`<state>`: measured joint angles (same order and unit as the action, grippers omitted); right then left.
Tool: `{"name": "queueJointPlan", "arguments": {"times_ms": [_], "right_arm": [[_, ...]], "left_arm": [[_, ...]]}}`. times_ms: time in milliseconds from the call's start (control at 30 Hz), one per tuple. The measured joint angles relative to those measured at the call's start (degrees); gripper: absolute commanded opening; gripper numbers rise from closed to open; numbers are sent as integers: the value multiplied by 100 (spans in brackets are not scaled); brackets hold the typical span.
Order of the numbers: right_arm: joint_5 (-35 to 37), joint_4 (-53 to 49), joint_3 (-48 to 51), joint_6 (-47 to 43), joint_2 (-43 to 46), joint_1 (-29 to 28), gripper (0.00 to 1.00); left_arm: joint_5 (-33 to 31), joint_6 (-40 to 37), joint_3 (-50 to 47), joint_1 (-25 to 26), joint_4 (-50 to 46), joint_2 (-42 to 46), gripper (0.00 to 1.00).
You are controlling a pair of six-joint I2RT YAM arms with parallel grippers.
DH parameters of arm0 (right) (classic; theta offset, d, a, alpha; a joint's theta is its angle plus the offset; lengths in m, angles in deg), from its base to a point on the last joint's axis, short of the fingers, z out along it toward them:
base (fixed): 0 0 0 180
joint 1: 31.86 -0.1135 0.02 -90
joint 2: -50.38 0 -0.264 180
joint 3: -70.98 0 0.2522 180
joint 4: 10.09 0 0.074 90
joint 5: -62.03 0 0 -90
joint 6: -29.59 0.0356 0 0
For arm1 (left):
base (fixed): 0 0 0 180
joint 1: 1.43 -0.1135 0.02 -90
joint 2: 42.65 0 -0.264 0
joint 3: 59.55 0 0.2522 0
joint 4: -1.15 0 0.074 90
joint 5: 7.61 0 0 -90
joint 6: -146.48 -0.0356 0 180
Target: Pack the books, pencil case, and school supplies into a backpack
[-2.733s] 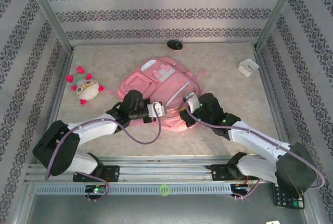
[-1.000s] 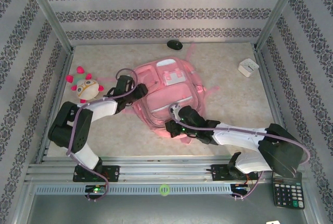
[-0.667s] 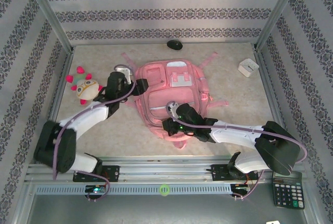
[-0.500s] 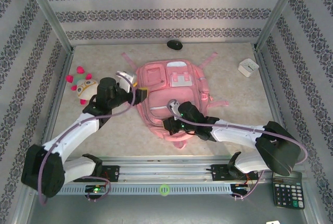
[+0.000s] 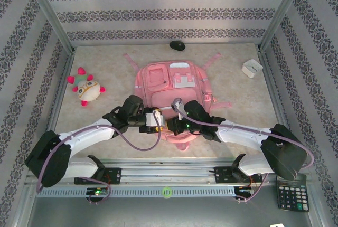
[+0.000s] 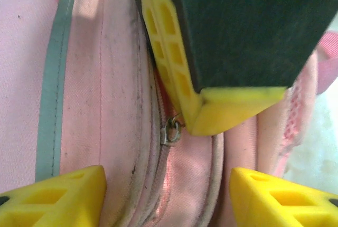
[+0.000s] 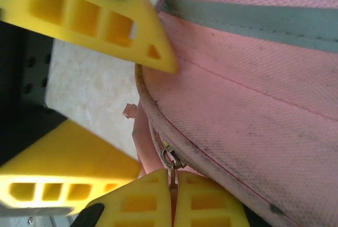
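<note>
Pink backpack (image 5: 174, 87) lying flat in the middle of the table (image 5: 248, 105), pockets up, my right gripper (image 7: 171, 187) pinched tight on the zipper pull (image 7: 169, 159) at its near edge, my left gripper (image 6: 166, 179) spread wide, straddling that same zipper seam

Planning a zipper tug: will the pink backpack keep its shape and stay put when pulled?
Probably floppy: the backpack is soft fabric, puckered around the zipper pull, so it should bunch toward the tug. It lies flat and looks thinly filled, so it may slide on the smooth table unless pinned.
</note>
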<state>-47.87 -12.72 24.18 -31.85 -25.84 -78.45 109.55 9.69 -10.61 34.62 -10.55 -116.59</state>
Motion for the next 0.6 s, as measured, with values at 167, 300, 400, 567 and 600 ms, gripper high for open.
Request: {"name": "queueJointPlan", "arguments": {"times_ms": [167, 300, 400, 567, 600], "right_arm": [[-42, -20, 4, 0, 0, 37, 0], [-79, -61, 37, 2, 39, 109, 0], [-72, -201, 131, 0, 264, 264, 0], [-39, -841, 286, -70, 951, 772, 0], [-33, -955, 313, -94, 1064, 857, 0]], "left_arm": [[-291, -256, 33, 42, 339, -223, 42], [-457, -262, 31, 66, 535, -232, 24], [-474, -262, 31, 96, 535, -232, 15], [-476, -260, 31, 66, 535, -229, 13], [-474, -249, 31, 55, 535, -229, 12]]}}
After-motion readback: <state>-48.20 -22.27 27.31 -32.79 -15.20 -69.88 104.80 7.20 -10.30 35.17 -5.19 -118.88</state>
